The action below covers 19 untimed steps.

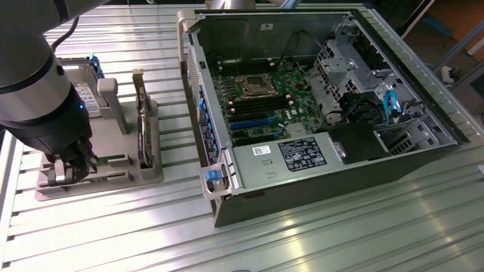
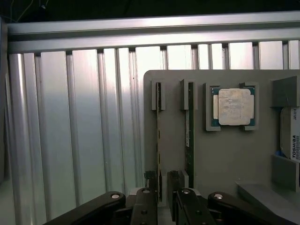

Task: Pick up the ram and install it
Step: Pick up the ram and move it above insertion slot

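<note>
At the exterior view's left, the arm's gripper [image 1: 67,173] was lowered over the end of a grey parts tray [image 1: 98,190], its jaws parted and nothing clasped. The ram [image 2: 158,122] was seen standing on edge in a slotted holder of that tray, directly at the tool. In the wrist view the thin stick was framed between the two fingers [image 2: 143,206], one to each flat side, with a sliver of gap apparently left on both. Its long axis was laid straight out ahead of the gripper, in line with the opening between the jaws, so no turn of the wrist was judged necessary for a grip. A second memory stick [image 2: 189,136] was held in the neighbouring slot, just beside one finger, with a processor [image 2: 233,107] set beyond it. Further right in the exterior view, a hard drive [image 1: 87,102] and an expansion card [image 1: 142,127] were racked upright on the same tray. The open computer case [image 1: 325,164], its motherboard [image 1: 264,107] exposed, was stationed well apart at the exterior view's right.
</note>
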{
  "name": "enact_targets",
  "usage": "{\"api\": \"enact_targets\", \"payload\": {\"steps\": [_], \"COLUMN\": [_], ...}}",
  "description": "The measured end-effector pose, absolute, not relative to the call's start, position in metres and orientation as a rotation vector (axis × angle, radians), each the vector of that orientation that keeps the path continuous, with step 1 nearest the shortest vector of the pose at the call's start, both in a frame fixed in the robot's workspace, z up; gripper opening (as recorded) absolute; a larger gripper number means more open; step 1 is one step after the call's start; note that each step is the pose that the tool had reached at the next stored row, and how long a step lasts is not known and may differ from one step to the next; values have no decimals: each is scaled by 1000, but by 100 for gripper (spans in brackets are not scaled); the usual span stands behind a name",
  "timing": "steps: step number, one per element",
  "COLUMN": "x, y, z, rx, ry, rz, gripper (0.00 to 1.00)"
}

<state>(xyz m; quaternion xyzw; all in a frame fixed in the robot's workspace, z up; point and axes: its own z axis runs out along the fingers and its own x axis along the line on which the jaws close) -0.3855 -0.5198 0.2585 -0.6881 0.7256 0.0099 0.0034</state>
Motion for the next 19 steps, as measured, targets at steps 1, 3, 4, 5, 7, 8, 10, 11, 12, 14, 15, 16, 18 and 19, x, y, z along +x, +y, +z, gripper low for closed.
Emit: {"api": "enact_targets", "payload": {"steps": [1,3,4,5,7,8,10,11,12,14,15,16,18,19], "x": [-385,-385,-385,-385,-385,-385,-385,-385,-385,-385,-385,-385,-385,-385], "y": [-520,-520,-520,-520,-520,-520,-520,-520,-520,-520,-520,-520,-520,-520], "z": [257,253,252,250,248,248,248,248,246,243,242,241,240,240], "rx": [-2157,-2157,-2157,-2157,-2157,-2157,-2157,-2157,-2157,-2157,-2157,-2157,-2157,-2157], "ry": [2275,2275,2275,2275,2275,2275,2275,2275,2274,2275,2275,2275,2275,2275], "rz": [31,31,31,31,31,31,31,31,31,31,31,31,31,31], "gripper": [24,24,24,24,24,24,24,24,24,24,24,24,24,24]}}
